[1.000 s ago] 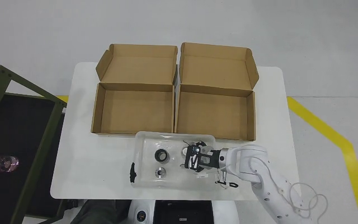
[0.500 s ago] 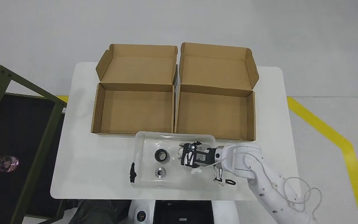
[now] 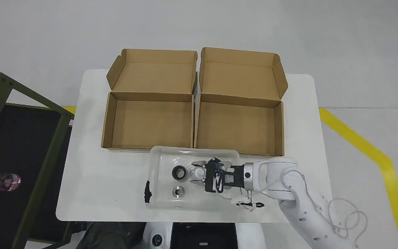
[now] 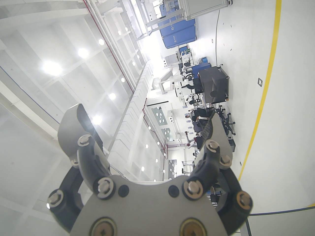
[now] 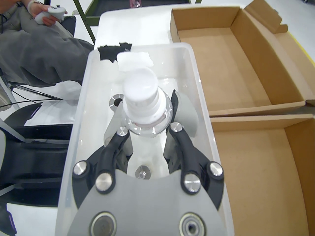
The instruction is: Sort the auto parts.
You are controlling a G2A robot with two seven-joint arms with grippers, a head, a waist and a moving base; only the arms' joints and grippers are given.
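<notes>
Right pincer (image 3: pixel 205 174) is over the clear bin (image 3: pixel 186 149), fingers narrowed onto a white-capped part (image 5: pixel 141 94), gripping its clear flanged base on both sides, cap pointing away from the wrist. From my end I can't tell whether the part is resting on the bin floor or held off it. Contents of the bin: a dark ring (image 3: pixel 180 172) just beyond the held part, a silver ring (image 3: pixel 178 192) near it on the side toward the robot, and a small silver piece (image 5: pixel 142 170) on the floor under the pincer. Black tape (image 5: pixel 110 51) is stuck on the bin's end wall, away from the arm. The bin sits on the white surface (image 3: pixel 93 155) near its front edge, just in front of two open cardboard boxes standing side by side and touching: left box (image 3: pixel 148 124) and right box (image 3: pixel 236 129), lids folded back, bare cardboard floors showing. Left pincer (image 4: pixel 142 121) is wide, nothing between the fingers, pointed out across the room and well away from the parts.
</notes>
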